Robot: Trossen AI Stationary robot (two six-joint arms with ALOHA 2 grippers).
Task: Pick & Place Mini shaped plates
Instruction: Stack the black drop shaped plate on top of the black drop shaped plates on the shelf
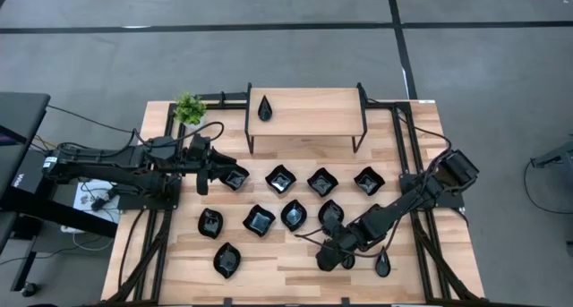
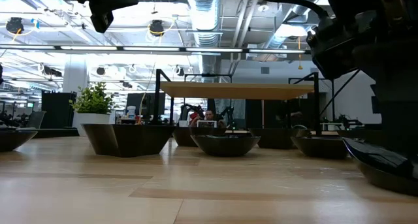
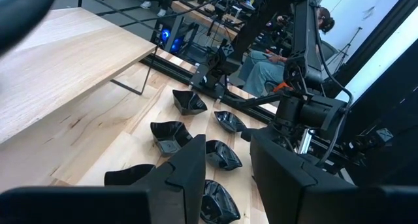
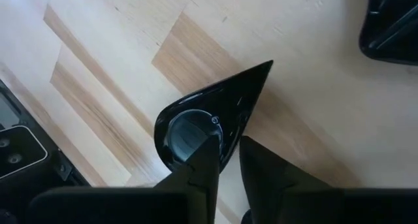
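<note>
High view: right gripper (image 1: 329, 256) low at the table's near right among mini shaped plates (image 1: 285, 210); left gripper (image 1: 212, 170) at far left.
Right wrist view: narrow fingers (image 4: 199, 165) straddle a teardrop plate (image 4: 215, 116) rim.
Left wrist view: fingers (image 3: 189, 168) apart, empty.

A low wooden shelf on thin black legs (image 1: 307, 111) is standing at the table's far edge, with one narrow black teardrop dish (image 1: 265, 108) lying on its left end. A small green potted plant (image 1: 189, 108) is sitting just left of the shelf. Small glossy black dishes (image 1: 280, 178) are lying spread across the light wooden slatted table (image 1: 277, 262) in front of the shelf, in loose rows.
</note>
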